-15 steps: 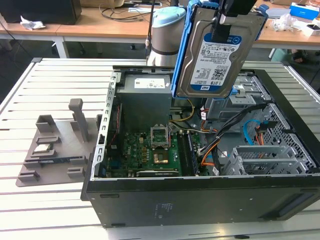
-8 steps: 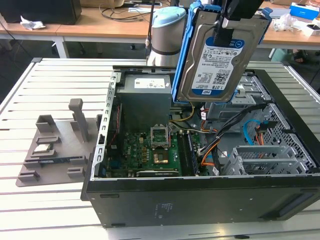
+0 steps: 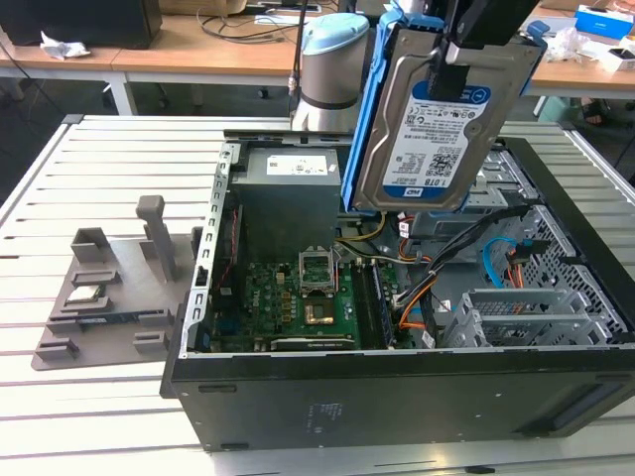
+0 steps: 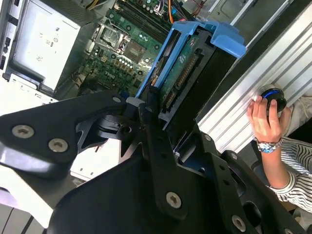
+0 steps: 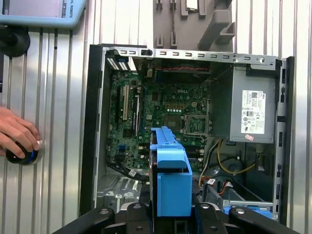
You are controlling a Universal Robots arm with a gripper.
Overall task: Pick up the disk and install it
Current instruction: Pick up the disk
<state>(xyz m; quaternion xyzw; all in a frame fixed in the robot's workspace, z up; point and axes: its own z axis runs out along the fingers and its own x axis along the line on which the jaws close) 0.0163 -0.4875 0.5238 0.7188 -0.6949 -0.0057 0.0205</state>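
Exterior view: got the disk [image 3: 437, 129] up in the air, gripped at its upper end by the claw [image 3: 453, 71]. Hangs on edge over the open PC case [image 3: 397, 397], long axis near vertical, lower end leaning slightly toward the exterior view's left. Shows its label face to the camera: flat silver metal, white-and-blue label, bright blue plastic frame along the edges. Appears above the green motherboard [image 3: 298, 297], next to the grey power supply box [image 3: 293, 183]. Black sheet-metal case, lying on its side on a ribbed aluminium bench [image 3: 109, 169], with a grey moulded fixture [image 3: 129, 297] beside it on the exterior view's left.

Second wrist view: looking along the black claw [image 4: 156, 114], jaws clamped on the two flat faces of the disk [image 4: 187, 73]. Shows the circuit-board side and a connector row, with blue frame wrapping the far end. Long axis running straight out from the claw, motherboard beyond. Also a person's hand [image 4: 265, 119] on a round black knob [image 4: 273, 97] at the bench edge, with a striped sleeve and a wristwatch.

First wrist view: end-on look at the disk [image 5: 170, 180], thin profile, blue end cap toward the camera, claw [image 5: 173, 217] on either side. Hangs over the case interior near the motherboard edge. Hand [image 5: 17, 134] on the knob [image 5: 22, 155] out on the bench.
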